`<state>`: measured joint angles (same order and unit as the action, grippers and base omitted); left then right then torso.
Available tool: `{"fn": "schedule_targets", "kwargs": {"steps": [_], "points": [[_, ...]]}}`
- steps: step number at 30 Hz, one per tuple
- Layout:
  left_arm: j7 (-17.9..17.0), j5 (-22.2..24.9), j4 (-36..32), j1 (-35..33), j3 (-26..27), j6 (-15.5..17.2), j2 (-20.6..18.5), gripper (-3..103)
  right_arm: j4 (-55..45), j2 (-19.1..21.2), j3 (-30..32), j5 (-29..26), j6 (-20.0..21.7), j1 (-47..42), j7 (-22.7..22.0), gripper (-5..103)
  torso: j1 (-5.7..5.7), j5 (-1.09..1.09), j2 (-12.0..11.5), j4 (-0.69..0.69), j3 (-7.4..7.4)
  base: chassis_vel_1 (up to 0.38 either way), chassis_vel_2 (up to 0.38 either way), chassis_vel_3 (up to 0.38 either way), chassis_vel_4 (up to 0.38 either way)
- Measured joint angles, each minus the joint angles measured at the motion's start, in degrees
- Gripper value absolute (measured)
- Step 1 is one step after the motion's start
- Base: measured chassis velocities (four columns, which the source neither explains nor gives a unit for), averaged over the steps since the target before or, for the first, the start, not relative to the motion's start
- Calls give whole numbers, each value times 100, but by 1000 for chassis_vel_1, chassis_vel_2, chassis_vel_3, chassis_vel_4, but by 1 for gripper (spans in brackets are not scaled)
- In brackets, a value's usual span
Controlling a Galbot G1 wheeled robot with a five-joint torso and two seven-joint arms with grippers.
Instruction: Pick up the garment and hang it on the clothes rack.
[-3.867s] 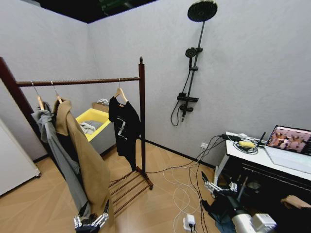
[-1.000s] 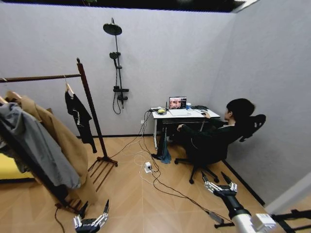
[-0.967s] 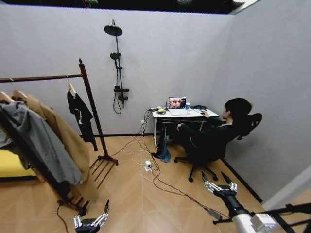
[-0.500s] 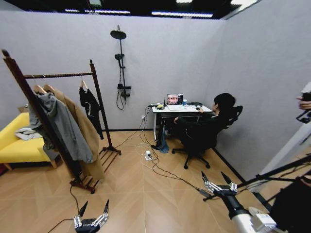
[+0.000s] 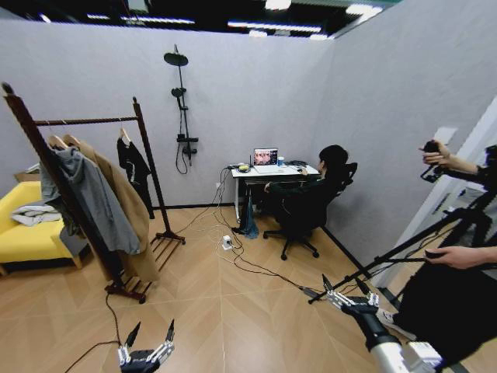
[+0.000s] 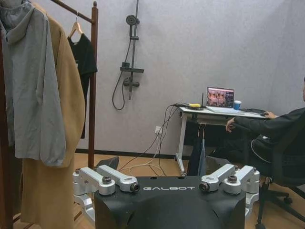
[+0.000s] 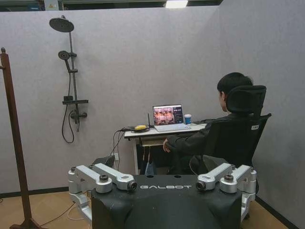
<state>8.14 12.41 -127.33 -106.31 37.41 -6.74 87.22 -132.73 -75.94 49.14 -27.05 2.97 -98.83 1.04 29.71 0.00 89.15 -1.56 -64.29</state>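
The black T-shirt already hangs on its light wooden hanger from the rail of the dark wooden clothes rack, at the end by the far post, nearest the wall-mounted shower set. Beside it along the rail hang a long tan coat and, at the near end, a grey hooded jacket. The shirt's place apart from the two heavier garments lets it hang freely; the task's end state looks met as things lie.

Both arms are held low in front of the robot, over bare wooden floor and well away from the rack. The left gripper has its fingers spread and carries nothing; the right gripper is likewise spread wide and empty. This low, forward posture suits driving rather than reaching.

In the left wrist view the black T-shirt shows past the coat, against the post. Cables trail across the floor toward a white desk with a laptop on it.
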Motion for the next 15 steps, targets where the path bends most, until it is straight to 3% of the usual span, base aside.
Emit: {"fn": "schedule_targets", "kwargs": {"steps": [5,15], "points": [[0,0,0,-1,1,0,-1,100,0,0,0,0,0,-3,0,100,-6,-1,2,-7,3,-10,-25,15,17],[1,0,0,-1,0,0,0,100,0,0,0,0,0,-4,0,100,-6,0,3,-4,2,-33,-67,45,42]]}}
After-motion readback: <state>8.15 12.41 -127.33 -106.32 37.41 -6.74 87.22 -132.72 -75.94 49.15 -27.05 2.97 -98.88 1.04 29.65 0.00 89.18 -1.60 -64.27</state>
